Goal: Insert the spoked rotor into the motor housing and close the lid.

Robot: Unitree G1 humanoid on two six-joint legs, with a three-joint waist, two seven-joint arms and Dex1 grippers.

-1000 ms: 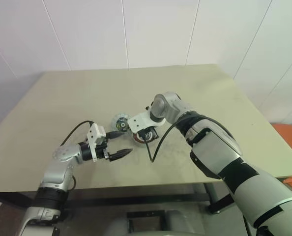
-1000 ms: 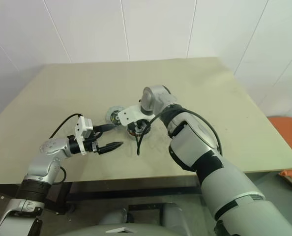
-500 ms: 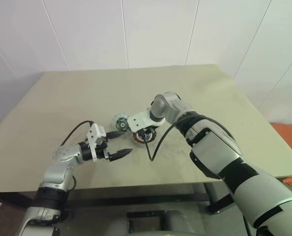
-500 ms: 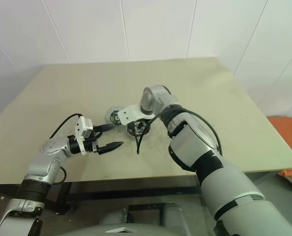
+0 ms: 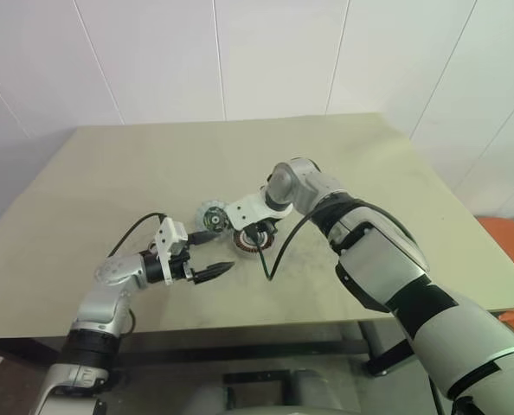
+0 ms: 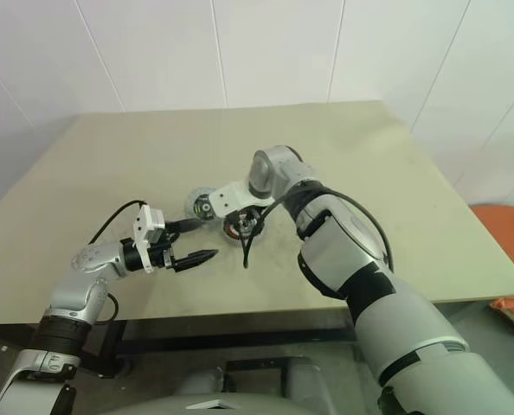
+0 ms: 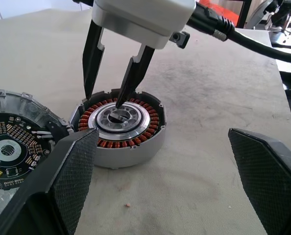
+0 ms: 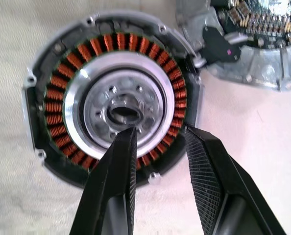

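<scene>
The spoked rotor [image 8: 62, 105], a ring of copper windings around a silvery hub, sits inside the round silvery-grey motor housing [image 7: 131, 154] on the table. Straight above it, my right gripper [image 7: 102, 99] points down and is open. One fingertip [image 8: 126, 142] hovers at the hub and the other over the windings' edge, gripping nothing. The lid [image 7: 13, 142], a round silvery part with a black circuit board facing up, lies right beside the housing. Nearer the table's front, my left gripper [image 5: 214, 252] is level, wide open and empty, and aims at the housing.
The beige table [image 5: 136, 164] carries just these parts near its middle. A black cable [image 5: 270, 259] loops from my right wrist back up to the right arm, above the tabletop. An orange object [image 5: 508, 242] stands off the table at the far right.
The right gripper's fingers have parted over the rotor, which stays seated in the housing. Neither arm has shifted, and the left gripper is as wide as before.
</scene>
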